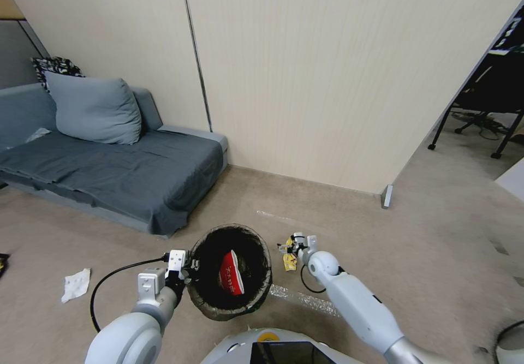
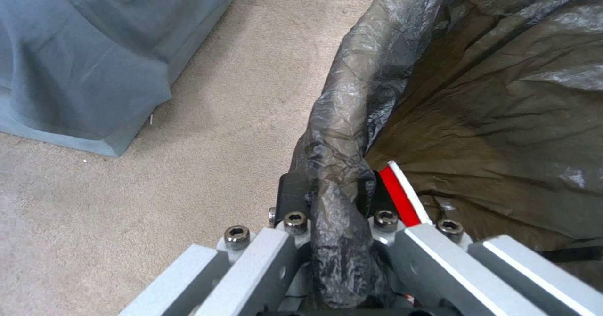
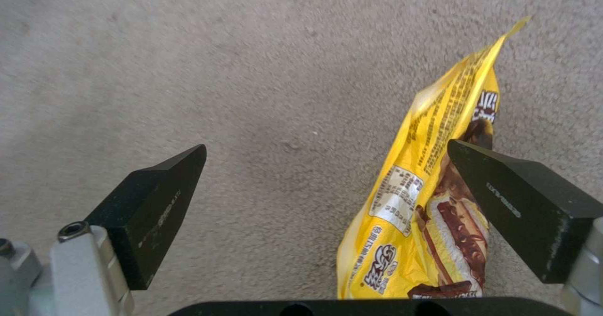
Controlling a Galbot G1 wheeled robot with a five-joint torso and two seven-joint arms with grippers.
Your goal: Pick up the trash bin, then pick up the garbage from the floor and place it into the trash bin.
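The trash bin (image 1: 212, 297), round and lined with a dark bag, hangs just above the floor (image 1: 426, 244) in front of me. My left gripper (image 1: 185, 268) is shut on its rim; in the left wrist view the left gripper (image 2: 331, 194) pinches the folded bag edge (image 2: 342, 132). A red-and-white packet (image 1: 231, 273) lies inside the bin. Right of the bin, a yellow snack wrapper (image 1: 289, 260) lies on the carpet. My right gripper (image 3: 327, 147) is open low over it, with the yellow wrapper (image 3: 427, 189) partly below one finger (image 3: 521, 203).
A crumpled white tissue (image 1: 75, 285) lies on the carpet to the left. A grey sofa (image 1: 120, 173) with a cushion stands at the back left and a beige wall (image 1: 327, 80) runs behind. A strip of shiny tape (image 1: 305, 298) crosses the floor. Desk legs (image 1: 442, 129) stand at the far right.
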